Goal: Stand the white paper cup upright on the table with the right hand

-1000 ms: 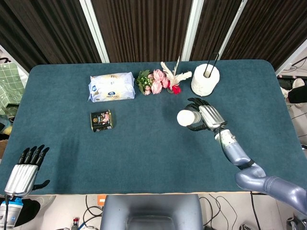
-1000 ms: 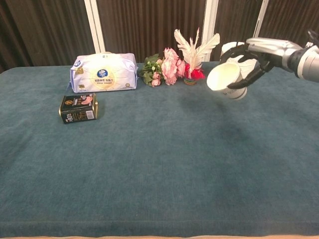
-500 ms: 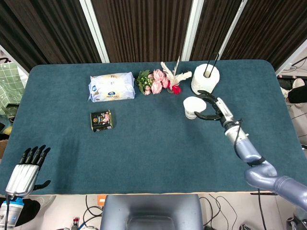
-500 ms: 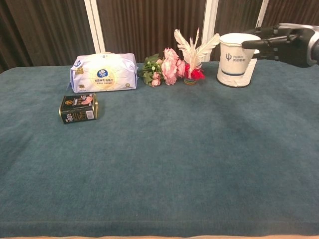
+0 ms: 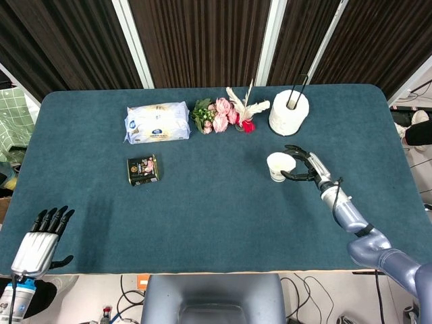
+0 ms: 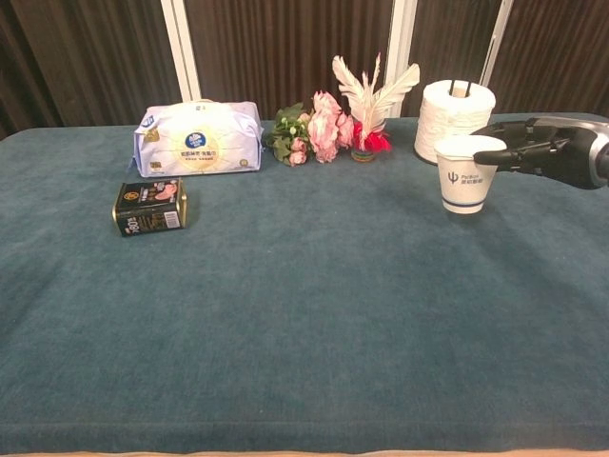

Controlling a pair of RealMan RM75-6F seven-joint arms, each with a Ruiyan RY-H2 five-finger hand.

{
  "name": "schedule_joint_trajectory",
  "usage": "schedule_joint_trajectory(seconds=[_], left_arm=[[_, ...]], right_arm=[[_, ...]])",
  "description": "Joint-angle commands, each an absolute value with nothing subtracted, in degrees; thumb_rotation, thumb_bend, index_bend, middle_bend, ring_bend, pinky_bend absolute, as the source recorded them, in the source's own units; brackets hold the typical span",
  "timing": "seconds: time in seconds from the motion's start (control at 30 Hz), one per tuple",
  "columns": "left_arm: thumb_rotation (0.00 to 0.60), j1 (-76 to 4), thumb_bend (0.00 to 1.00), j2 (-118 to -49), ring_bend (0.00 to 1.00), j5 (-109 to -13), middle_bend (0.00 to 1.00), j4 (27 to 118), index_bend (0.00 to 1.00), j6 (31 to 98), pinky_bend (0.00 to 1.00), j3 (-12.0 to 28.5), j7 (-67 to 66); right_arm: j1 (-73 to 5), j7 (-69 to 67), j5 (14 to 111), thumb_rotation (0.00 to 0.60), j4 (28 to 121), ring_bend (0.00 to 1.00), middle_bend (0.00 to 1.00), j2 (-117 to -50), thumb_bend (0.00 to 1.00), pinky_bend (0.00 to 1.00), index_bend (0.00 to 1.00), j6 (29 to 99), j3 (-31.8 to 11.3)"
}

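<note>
Our left hand (image 5: 38,241) idles at the near left corner, fingers spread and holding nothing; it has no part in this job. Further along lie a tin (image 5: 142,169) and, at the far side, a wipes pack (image 5: 156,122) and flowers (image 5: 223,115), all well apart from the work.

The cup (image 6: 464,173) is held upright just above the table (image 5: 202,202), mouth up, right of centre and just on the near side of the paper roll (image 6: 455,118). We judge it has not been set down yet.

Our right hand (image 5: 306,166) is around the cup's right side, fingers curved and gripping it. In the chest view they reach to the rim. We judge that setting the cup down and letting go remain.
</note>
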State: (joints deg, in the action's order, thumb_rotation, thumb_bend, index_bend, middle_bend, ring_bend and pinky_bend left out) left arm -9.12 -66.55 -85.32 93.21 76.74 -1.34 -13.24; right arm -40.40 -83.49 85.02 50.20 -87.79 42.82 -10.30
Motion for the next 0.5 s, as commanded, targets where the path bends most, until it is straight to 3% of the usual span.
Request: schedule_joint_trajectory(seconds=[0.03,0.5], left_arm=[[0.599,-9.2,0.04,-66.6,0.0,-85.3,0.0,93.2,0.0,76.6,0.0,-1.4,-13.4],[0.599,-9.3,0.04,-66.7,0.0,-84.6,0.0,93.6,0.0,76.3,0.0,-1.3,-14.4]], right_arm=[[-40.6,-84.2,85.5,0.6,48.8,0.03,0.13,-88.6,0.3,0.13,0.42,43.2,-9.3],[-40.9,-86.1,85.8,0.6,43.9,0.03,0.13,-90.9,0.3,0.13,0.42,42.3,-6.1]])
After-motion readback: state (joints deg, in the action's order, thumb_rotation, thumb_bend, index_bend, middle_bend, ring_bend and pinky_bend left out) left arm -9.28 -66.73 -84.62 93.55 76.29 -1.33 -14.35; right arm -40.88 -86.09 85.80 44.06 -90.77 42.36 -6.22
